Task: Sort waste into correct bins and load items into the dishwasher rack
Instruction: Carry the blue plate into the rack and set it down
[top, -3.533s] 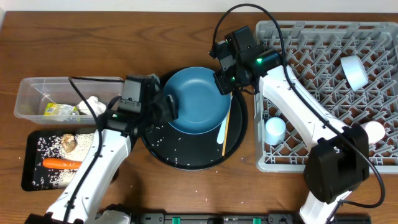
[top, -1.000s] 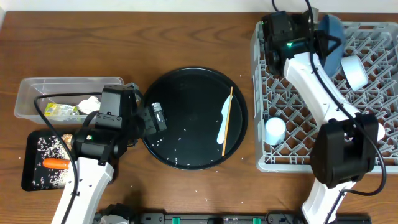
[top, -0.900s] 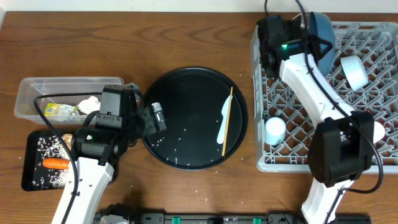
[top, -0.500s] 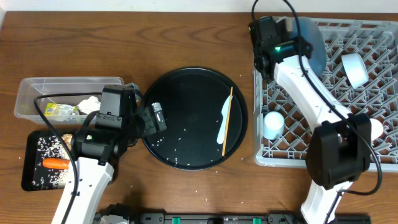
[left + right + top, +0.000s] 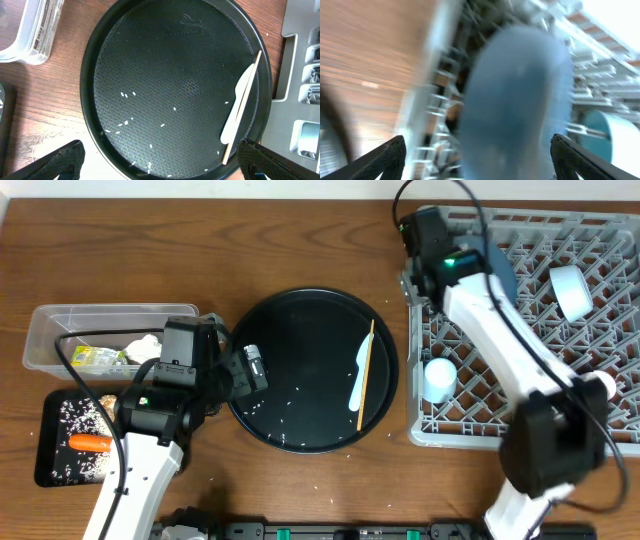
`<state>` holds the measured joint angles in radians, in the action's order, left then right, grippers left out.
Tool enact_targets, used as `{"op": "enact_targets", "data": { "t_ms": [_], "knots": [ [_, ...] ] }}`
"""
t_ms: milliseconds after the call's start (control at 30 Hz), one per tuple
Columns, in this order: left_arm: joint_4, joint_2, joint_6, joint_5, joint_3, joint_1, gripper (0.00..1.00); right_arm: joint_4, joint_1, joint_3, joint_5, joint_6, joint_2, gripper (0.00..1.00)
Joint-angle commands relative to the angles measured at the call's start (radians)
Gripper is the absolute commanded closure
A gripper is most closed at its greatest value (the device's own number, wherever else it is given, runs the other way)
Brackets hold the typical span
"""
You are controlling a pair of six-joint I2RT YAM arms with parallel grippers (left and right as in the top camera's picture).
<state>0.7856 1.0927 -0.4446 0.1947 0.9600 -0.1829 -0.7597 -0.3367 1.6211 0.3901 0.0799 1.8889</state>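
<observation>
The dark blue plate [image 5: 500, 268] stood in the dishwasher rack [image 5: 480, 446], with the right gripper [image 5: 477, 155] wide open just beside it. The left gripper [image 5: 160, 157] hung wide. The white spoon [image 5: 356, 385] and chopstick [image 5: 370, 340] on the round black tray [image 5: 280, 330] were not yet loaded.

Blurred dark blue plate [image 5: 517, 100] stands in the grey rack [image 5: 436, 107]; pincer fingers [image 5: 382, 159] spread.

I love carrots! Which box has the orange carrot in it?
The shallow black tray holds the carrot among rice grains. The clear tub beside it holds a wrapper and tissue instead.
</observation>
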Motion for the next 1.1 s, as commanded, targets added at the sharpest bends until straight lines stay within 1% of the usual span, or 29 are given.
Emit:
{"op": "enact_targets", "data": {
  "t_ms": [0, 100, 167, 267, 367, 433, 467, 567, 700, 900, 1067],
  "knots": [
    [0.003, 0.004, 0.006, -0.013, 0.011, 0.005, 0.02, -0.008, -0.008, 0.002, -0.283, -0.095, -0.140, 0.21],
    [0.003, 0.005, 0.006, -0.013, 0.011, 0.005, 0.02, -0.050, -0.021, 0.002, -0.367, -0.225, -0.202, 0.32],
    [0.003, 0.005, 0.006, -0.013, 0.011, 0.005, 0.02, -0.094, -0.037, 0.002, -0.399, -0.307, -0.224, 0.35],
    [0.003, 0.005, 0.006, -0.013, 0.011, 0.005, 0.02, -0.158, -0.079, 0.002, -0.402, -0.384, -0.226, 0.44],
    [0.003, 0.005, 0.006, -0.013, 0.011, 0.005, 0.02, -0.179, -0.113, 0.002, -0.274, -0.418, -0.211, 0.67],
    [0.003, 0.005, 0.006, -0.013, 0.011, 0.005, 0.02, -0.166, -0.115, 0.002, -0.149, -0.468, -0.208, 0.87],
    [0.003, 0.005, 0.006, -0.013, 0.011, 0.005, 0.02, -0.149, -0.110, 0.002, -0.098, -0.479, -0.208, 0.99],
    [0.003, 0.005, 0.006, -0.013, 0.011, 0.005, 0.02, -0.085, -0.080, 0.002, -0.040, -0.467, -0.208, 0.99],
    [0.003, 0.005, 0.006, -0.013, 0.011, 0.005, 0.02, -0.041, -0.008, 0.002, -0.051, -0.468, -0.204, 0.99],
    [0.003, 0.005, 0.006, -0.013, 0.011, 0.005, 0.02, -0.038, 0.089, 0.002, -0.080, -0.468, -0.177, 0.99],
    [0.003, 0.005, 0.006, -0.013, 0.011, 0.005, 0.02, -0.038, 0.116, 0.002, -0.087, -0.468, -0.110, 0.99]
  ]
}}
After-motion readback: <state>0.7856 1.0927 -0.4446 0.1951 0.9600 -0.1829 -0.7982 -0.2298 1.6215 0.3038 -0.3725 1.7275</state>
